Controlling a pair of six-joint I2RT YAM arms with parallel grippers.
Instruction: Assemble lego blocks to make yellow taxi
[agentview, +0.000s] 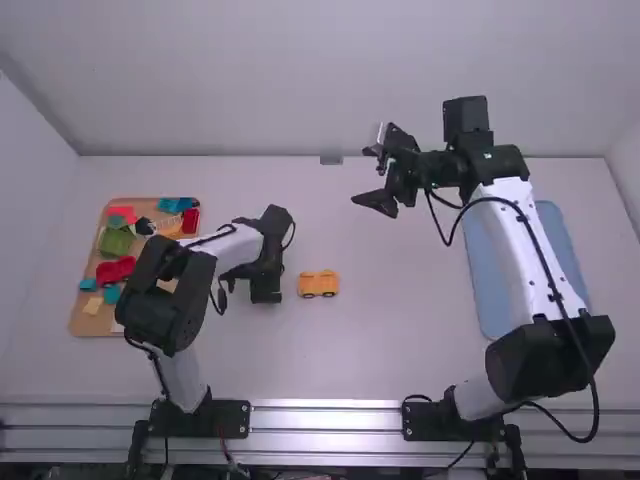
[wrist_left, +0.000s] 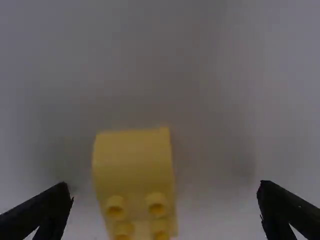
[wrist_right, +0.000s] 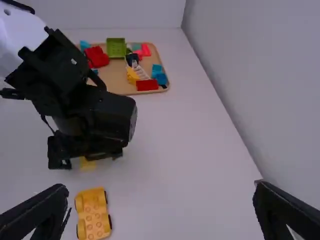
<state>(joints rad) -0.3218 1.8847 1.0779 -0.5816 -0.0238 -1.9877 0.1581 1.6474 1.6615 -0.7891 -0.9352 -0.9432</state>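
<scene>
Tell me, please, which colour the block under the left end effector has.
The block is plain yellow; it shows best in the left wrist view.

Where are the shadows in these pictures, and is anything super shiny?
Left wrist view: soft, smudgy shadows on the table, on both sides of the yellow block; high view: bright, shiny streaks on the metal rail along the bottom; right wrist view: the side wall looks greyer and dimmer than the table.
</scene>
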